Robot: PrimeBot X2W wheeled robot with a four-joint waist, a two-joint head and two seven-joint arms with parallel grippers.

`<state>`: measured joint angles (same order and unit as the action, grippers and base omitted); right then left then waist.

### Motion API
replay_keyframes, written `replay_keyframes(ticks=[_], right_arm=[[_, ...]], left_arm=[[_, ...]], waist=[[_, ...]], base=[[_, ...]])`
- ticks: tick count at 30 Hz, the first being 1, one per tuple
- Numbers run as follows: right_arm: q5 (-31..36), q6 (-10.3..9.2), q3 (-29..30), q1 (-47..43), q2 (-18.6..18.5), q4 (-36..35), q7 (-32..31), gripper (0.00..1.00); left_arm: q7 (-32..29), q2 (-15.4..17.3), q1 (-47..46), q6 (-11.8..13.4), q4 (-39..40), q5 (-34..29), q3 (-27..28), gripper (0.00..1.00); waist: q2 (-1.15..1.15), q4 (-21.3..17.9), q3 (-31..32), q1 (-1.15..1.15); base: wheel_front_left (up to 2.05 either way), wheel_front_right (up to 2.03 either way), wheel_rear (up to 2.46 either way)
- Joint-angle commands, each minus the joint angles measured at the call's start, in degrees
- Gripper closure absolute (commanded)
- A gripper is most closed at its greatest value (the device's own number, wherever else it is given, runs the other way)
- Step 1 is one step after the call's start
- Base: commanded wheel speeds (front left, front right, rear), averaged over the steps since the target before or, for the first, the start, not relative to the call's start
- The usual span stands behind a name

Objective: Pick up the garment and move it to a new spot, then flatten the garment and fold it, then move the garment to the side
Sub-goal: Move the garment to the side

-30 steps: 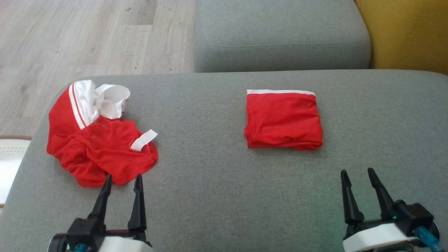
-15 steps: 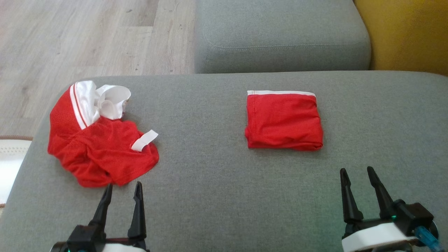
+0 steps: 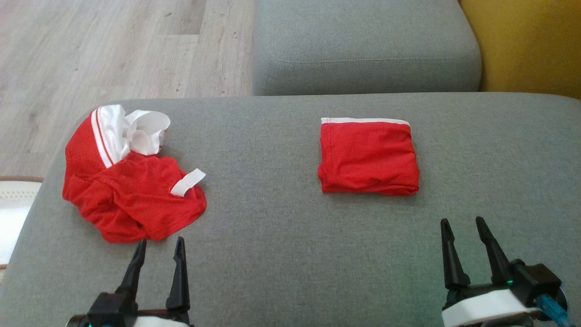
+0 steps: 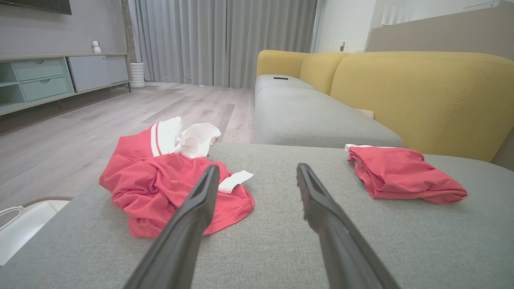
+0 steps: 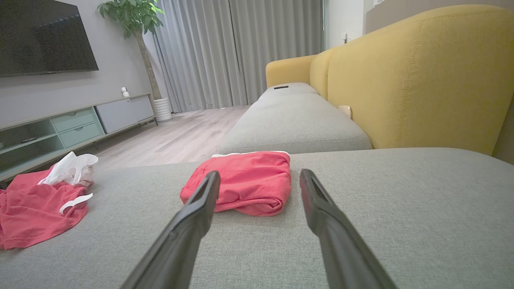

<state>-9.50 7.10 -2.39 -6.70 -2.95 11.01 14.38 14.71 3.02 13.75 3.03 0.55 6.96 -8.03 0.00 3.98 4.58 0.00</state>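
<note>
Progress: folded garment (image 3: 367, 156) lies as a neat red block with a white band, right of centre on the grey woven cushion (image 3: 281, 263) (that one looks finished). Crumpled garment (image 3: 131, 190), thin red mesh with white trim, is heaped at the left edge; pickup, flattening and folding all remain. Left gripper (image 3: 161, 239) hovers just beside its near hem, jaws wide, empty. Right gripper (image 3: 461, 220) likewise spread, empty, near the front edge.

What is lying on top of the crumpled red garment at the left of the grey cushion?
A loose white fabric strip lies on the crumpled red mesh garment; its bunched white lining sits at the far end. Whatever its folds cover is hidden.
</note>
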Motion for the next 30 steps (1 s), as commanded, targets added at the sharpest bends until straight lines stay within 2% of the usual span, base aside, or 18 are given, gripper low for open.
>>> replay_keyframes(ticks=[1, 19, 30], right_arm=[[0.52, 0.39, -1.17, 0.96, -0.4, -1.72, 0.62, 0.0], [0.8, 0.39, -1.36, 0.45, -0.36, -1.11, 0.62, 0.0], [0.66, 0.39, -0.97, 1.13, -0.26, -1.53, 0.62, 0.0]], left_arm=[[0.29, -0.14, -2.67, 0.07, 1.82, -0.61, 2.07, 0.0], [0.29, -0.14, -2.6, 0.42, 1.91, -0.73, 1.63, 0.0], [0.29, -0.14, -3.25, 0.36, 2.59, -1.27, 0.9, 0.0]], waist=[[0.0, 0.01, 0.01, 0.0], [0.0, 0.25, -0.63, 0.0], [0.0, 1.18, -3.2, 0.0]], base=[[0.0, 0.0, 0.0], [0.0, 0.0, 0.0], [0.0, 0.0, 0.0]])
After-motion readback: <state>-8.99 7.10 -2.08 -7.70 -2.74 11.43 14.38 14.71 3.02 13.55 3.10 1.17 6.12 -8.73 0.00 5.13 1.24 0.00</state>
